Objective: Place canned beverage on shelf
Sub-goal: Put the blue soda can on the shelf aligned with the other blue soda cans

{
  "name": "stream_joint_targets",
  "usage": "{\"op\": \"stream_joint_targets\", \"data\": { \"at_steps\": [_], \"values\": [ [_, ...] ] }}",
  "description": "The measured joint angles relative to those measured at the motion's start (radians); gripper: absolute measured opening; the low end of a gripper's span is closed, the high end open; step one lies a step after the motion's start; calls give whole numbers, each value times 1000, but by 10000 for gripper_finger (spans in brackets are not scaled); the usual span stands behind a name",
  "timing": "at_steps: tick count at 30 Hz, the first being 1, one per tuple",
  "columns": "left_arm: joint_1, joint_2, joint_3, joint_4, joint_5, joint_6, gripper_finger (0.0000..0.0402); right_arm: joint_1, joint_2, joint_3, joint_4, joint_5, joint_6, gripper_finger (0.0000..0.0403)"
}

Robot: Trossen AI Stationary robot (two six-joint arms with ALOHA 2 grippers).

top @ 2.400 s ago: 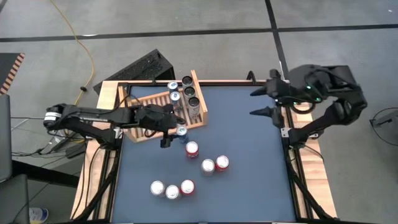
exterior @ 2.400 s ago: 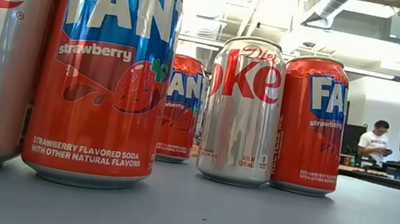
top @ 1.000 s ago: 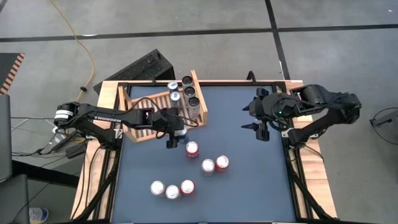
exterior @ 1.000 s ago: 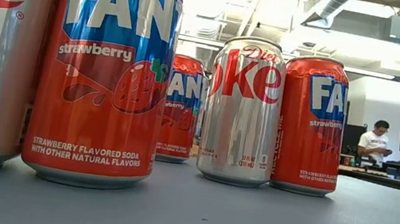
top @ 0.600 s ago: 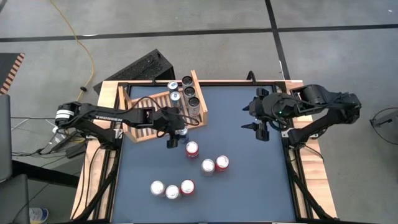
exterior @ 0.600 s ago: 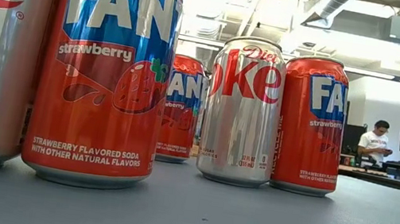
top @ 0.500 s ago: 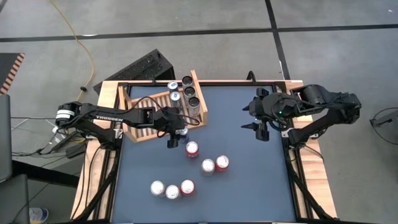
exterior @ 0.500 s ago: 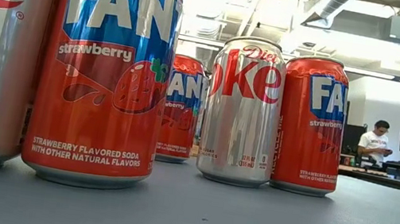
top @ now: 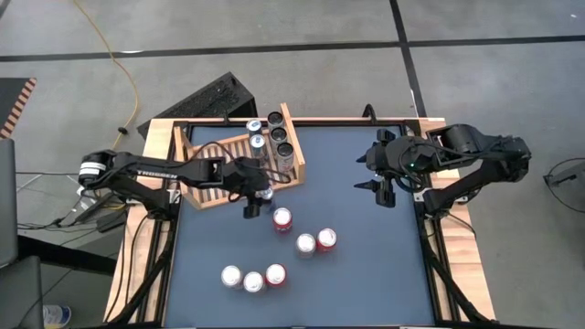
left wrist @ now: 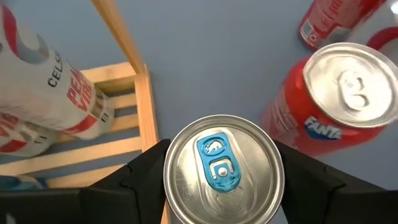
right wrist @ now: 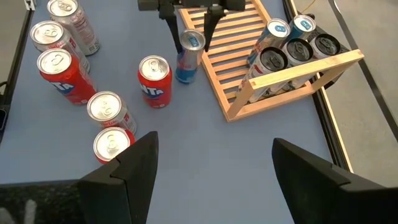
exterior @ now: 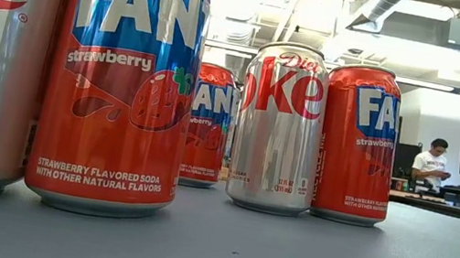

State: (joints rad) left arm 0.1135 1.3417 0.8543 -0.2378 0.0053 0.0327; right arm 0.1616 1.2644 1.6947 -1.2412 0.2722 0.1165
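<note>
A slim can with a silver top and a blue tab stands on the dark table just off the near-right corner of the light-wood shelf. My left gripper is shut on it. The shelf's right end holds several upright cans. A red can stands right beside the held can, on its near side. My right gripper hangs open above the table's right part, with nothing between its fingers. My left gripper pinches the can's upper wall just below the rim between its two fingers, one on each opposite side. The fingers slant down from the table's left. In the right wrist view the can stands upright, its base at the tabletop.
More red and silver cans stand toward the table's near side, a pair and a row of three. They fill the low view. A black ridged box lies beyond the shelf. Bare tabletop lies to the right.
In the last second only my left arm has moved, its gripper closing on the can. Somewhat earlier, my right arm reached in from the table's far right corner and brought its gripper toward the near edge, over the table's right part. My left arm settled lower at the can.
</note>
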Motion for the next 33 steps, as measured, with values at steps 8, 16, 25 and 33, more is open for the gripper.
{"op": "stream_joint_targets", "data": {
  "at_steps": [8, 16, 25, 33],
  "values": [
    [0, -102, 0, -3, -55, -3, 225, 0, 0, 0, 0, 0, -1, 286],
    [3, -154, 1, -6, -132, 25, 225, 0, -1, -5, 3, 0, -37, 286],
    [99, -154, 15, 1, -86, 70, 226, 0, -61, -115, 31, 22, -118, 286],
    [192, -154, 34, -18, -3, 76, 226, -60, -175, -254, 187, 40, -172, 286]
  ]
}}
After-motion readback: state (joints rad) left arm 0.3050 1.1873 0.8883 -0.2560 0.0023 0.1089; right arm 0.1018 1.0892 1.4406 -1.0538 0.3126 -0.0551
